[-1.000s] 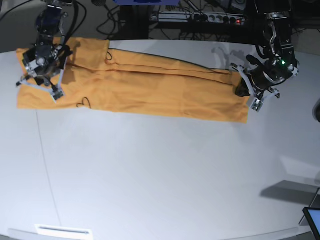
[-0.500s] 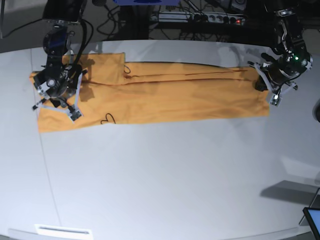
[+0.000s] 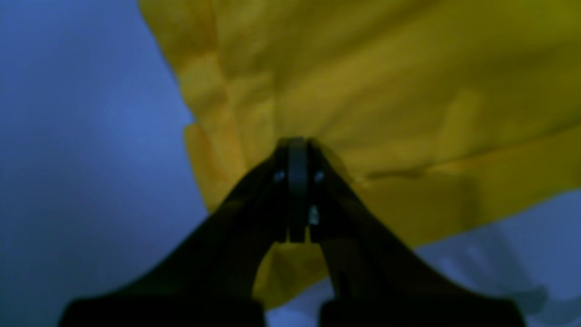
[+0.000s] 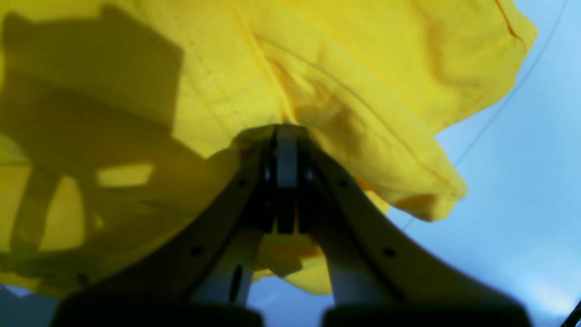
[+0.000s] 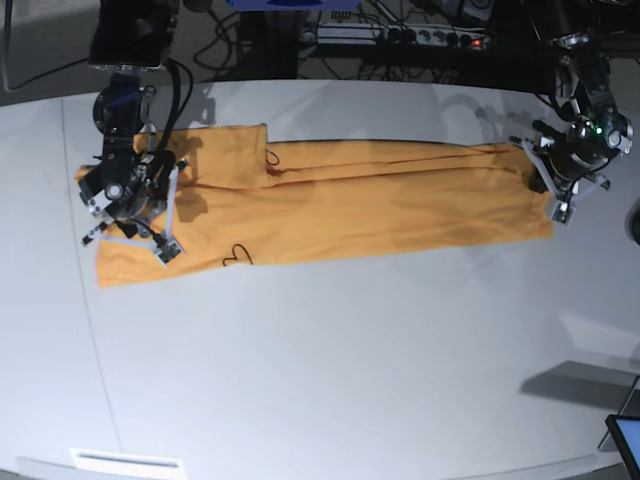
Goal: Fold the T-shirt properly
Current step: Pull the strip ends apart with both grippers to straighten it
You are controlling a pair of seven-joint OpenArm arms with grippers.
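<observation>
White table [image 5: 330, 360], power strip [image 5: 400, 38] and cables along the back edge. T-shirt [image 5: 380, 200] is held up as a long folded band above the table's far half, shifted rightward versus a second ago. Left gripper [image 5: 548, 182] and right gripper [image 5: 118, 205] each clamped tight on opposite ends.

Orange-yellow T-shirt [image 5: 350, 205], folded lengthwise, long strip, held stretched above table
</observation>
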